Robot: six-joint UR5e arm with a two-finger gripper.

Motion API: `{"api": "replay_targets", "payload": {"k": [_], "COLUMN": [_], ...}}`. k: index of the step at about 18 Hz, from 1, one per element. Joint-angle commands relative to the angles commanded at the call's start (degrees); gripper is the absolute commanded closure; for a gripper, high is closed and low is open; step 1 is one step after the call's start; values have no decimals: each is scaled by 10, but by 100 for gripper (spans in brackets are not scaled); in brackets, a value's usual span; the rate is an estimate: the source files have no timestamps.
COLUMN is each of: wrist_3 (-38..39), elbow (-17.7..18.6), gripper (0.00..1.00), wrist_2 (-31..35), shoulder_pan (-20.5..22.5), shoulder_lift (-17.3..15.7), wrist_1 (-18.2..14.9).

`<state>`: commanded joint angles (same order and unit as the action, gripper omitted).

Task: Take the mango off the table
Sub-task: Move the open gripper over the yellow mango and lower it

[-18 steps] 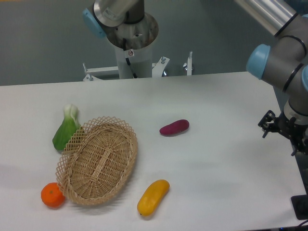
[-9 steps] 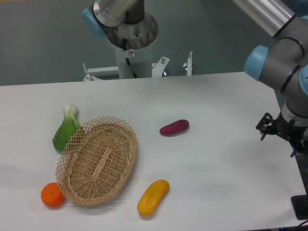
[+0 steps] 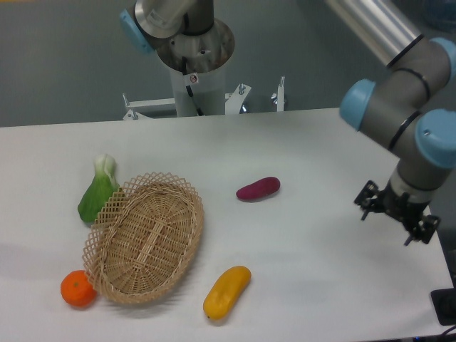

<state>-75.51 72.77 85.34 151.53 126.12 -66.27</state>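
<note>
The mango [image 3: 226, 292] is an oblong yellow-orange fruit lying on the white table [image 3: 320, 149] near the front edge, just right of the basket. My gripper [image 3: 396, 215] hangs over the table's right side, far to the right of the mango and well above the surface. Its two black fingers stand apart with nothing between them.
A wicker basket [image 3: 144, 237] lies tilted left of the mango. A round orange [image 3: 78, 288] sits at its lower left, a green bok choy [image 3: 97, 190] at its upper left. A purple oblong vegetable [image 3: 258, 189] lies mid-table. The robot base [image 3: 192, 60] stands behind the table.
The arm has swung left, carrying the gripper from the table's right edge inward and slightly lower. The fruit and the basket have not moved.
</note>
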Motion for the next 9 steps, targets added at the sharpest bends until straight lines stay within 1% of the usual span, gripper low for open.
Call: {"api": "replay_targets", "payload": {"k": [5, 9], "wrist_3": [63, 69], "elbow": [12, 40], "gripper": [0, 0], "wrist_2": [0, 5], "shoulder_pan": [-50, -75], "shoulder_lift": [0, -1], "wrist_1": [5, 11]}}
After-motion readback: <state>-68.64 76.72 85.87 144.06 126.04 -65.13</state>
